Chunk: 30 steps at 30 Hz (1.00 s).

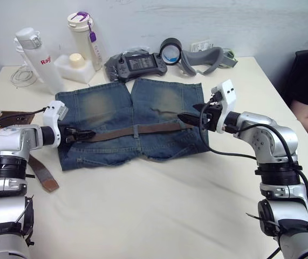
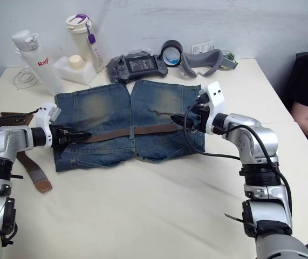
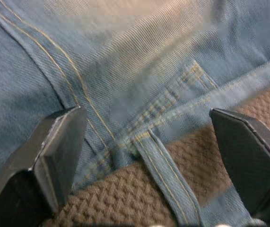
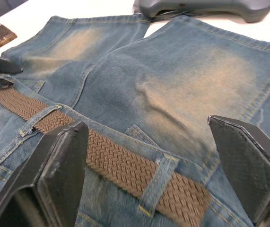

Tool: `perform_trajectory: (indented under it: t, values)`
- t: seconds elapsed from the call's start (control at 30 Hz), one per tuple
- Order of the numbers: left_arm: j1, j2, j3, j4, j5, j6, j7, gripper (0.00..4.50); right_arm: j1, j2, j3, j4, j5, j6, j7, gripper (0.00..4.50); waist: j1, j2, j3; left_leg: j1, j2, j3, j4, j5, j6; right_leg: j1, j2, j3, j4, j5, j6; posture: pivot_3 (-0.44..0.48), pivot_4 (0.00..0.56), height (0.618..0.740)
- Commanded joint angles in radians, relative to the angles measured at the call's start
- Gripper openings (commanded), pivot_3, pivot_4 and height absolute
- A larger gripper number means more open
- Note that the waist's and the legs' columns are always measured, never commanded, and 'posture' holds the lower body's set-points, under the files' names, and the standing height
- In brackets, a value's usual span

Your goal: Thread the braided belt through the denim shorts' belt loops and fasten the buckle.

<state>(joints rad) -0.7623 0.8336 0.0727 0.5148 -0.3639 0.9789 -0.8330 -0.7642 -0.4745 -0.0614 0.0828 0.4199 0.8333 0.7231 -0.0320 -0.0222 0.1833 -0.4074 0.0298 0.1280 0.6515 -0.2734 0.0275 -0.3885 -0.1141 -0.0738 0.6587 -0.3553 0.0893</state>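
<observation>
The denim shorts (image 1: 129,121) lie flat on the table (image 1: 159,210), the braided belt (image 1: 137,131) runs under their belt loops (image 4: 157,182), and the left gripper (image 1: 81,135) and right gripper (image 1: 189,118) hover at either end with fingers spread.

Light: I see even, bright room light over the desk (image 1: 159,205).
Shadows: soft and short.
Blur: my left wrist view smears the denim shorts (image 3: 139,56) up close.

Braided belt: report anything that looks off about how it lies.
The braided belt runs under the belt loops across the denim shorts, but its long free end trails off the shorts' left side onto the table. No buckle visible on the table; nothing fastened.
</observation>
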Motion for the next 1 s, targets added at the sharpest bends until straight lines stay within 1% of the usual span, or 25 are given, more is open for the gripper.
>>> perform_trajectory:
  t: [0.03,0.27,0.43,0.5,0.6,0.63,0.67,0.73,0.77,0.8,0.83,0.87,0.93,1.0]
  values:
    - [0.029,0.034,0.059,-0.059,-0.076,0.13,-0.055,4.5,-0.003,-0.019,-0.03,-0.043,0.019,-0.001,-0.008,4.4,0.0,0.0,0.0,0.0,0.0,0.0,0.0,0.0,0.0,0.0,0.0,0.0,0.0,0.0,0.0,0.0,0.15,0.74]
    - [0.076,0.069,0.147,-0.129,-0.166,0.283,-0.07,4.5,-0.013,-0.009,-0.013,-0.022,0.013,-0.017,-0.01,4.4,0.0,0.0,0.0,-0.002,0.0,0.002,0.0,0.0,0.0,-0.003,0.0,0.003,0.001,0.0,0.0,0.0,0.15,0.74]
    - [0.062,0.054,0.226,-0.095,-0.201,0.352,-0.034,4.5,-0.019,0.0,-0.005,-0.01,0.009,-0.027,-0.012,4.4,0.001,0.0,0.0,-0.002,0.0,0.003,0.0,0.0,0.0,-0.004,0.0,0.003,0.001,0.0,0.0,0.0,0.15,0.74]
    - [0.076,0.059,0.225,-0.1,-0.2,0.357,-0.035,4.5,-0.02,0.001,-0.001,-0.008,0.007,-0.03,-0.013,4.4,0.001,0.0,0.0,-0.002,0.0,0.003,0.0,0.0,0.0,-0.004,0.0,0.003,0.001,0.0,0.0,0.0,0.15,0.74]
    - [0.087,0.061,0.226,-0.102,-0.206,0.366,-0.037,3.83,-0.017,-0.001,0.005,-0.008,0.0,-0.032,-0.018,4.5,0.0,0.0,0.0,-0.002,0.0,0.003,0.0,0.0,0.0,-0.004,0.0,0.003,0.001,0.0,0.0,0.0,0.15,0.74]
    - [0.091,0.062,0.222,-0.104,-0.207,0.365,-0.039,3.49,-0.016,-0.001,0.006,-0.008,-0.001,-0.031,-0.02,4.5,0.0,0.0,0.0,-0.002,0.0,0.003,0.0,0.0,0.0,-0.004,0.0,0.003,0.001,0.0,0.0,0.0,0.15,0.74]
    - [0.091,0.06,0.225,-0.103,-0.21,0.369,-0.039,2.99,-0.015,-0.001,0.006,-0.008,-0.002,-0.032,-0.021,4.5,0.0,0.0,0.0,-0.002,0.0,0.003,0.0,0.0,0.0,-0.004,0.0,0.003,0.001,0.0,0.0,0.0,0.15,0.74]
    - [0.093,0.055,0.226,-0.104,-0.215,0.374,-0.041,2.38,-0.015,-0.001,0.006,-0.01,-0.002,-0.03,-0.023,4.5,0.0,0.0,0.0,-0.002,0.0,0.004,0.0,0.0,0.0,-0.004,0.0,0.004,0.001,0.0,0.0,0.0,0.15,0.74]
    - [0.095,0.054,0.226,-0.106,-0.217,0.376,-0.042,1.9,-0.015,-0.001,0.005,-0.012,-0.001,-0.03,-0.024,4.5,0.001,0.0,0.0,-0.002,0.0,0.004,0.0,0.0,0.0,-0.004,0.0,0.004,0.001,0.0,0.0,0.0,0.15,0.74]
    - [0.098,0.053,0.224,-0.108,-0.219,0.378,-0.044,1.54,-0.014,-0.001,0.005,-0.014,-0.001,-0.029,-0.025,4.5,0.001,0.0,0.0,-0.002,0.0,0.004,0.0,0.0,0.0,-0.004,0.0,0.004,0.001,0.0,0.0,0.0,0.15,0.74]
    - [0.101,0.051,0.222,-0.109,-0.219,0.377,-0.044,0.9,-0.013,-0.002,0.004,-0.016,-0.001,-0.028,-0.025,4.5,0.001,0.0,0.0,-0.002,0.0,0.004,0.0,0.0,0.0,-0.004,0.0,0.004,0.001,0.0,0.0,0.0,0.15,0.74]
    - [0.103,0.052,0.22,-0.109,-0.219,0.376,-0.044,0.7,-0.014,-0.004,0.003,-0.017,-0.002,-0.028,-0.026,4.5,0.001,0.0,0.0,-0.002,0.0,0.004,0.0,0.0,0.0,-0.004,0.0,0.004,0.001,0.0,0.0,0.0,0.15,0.74]
    - [0.106,0.054,0.218,-0.108,-0.219,0.374,-0.044,0.11,-0.014,-0.007,0.002,-0.018,-0.003,-0.028,-0.026,4.5,0.001,0.0,0.0,-0.002,0.0,0.004,0.0,0.0,0.0,-0.004,0.0,0.005,0.001,0.0,0.0,0.0,0.15,0.74]
    - [0.107,0.056,0.219,-0.106,-0.219,0.37,-0.043,0.04,-0.016,-0.009,0.0,-0.017,-0.004,-0.029,-0.025,4.5,0.001,0.0,0.0,-0.002,0.0,0.004,0.0,0.0,0.0,-0.004,0.0,0.005,0.001,0.0,0.0,0.0,0.15,0.74]
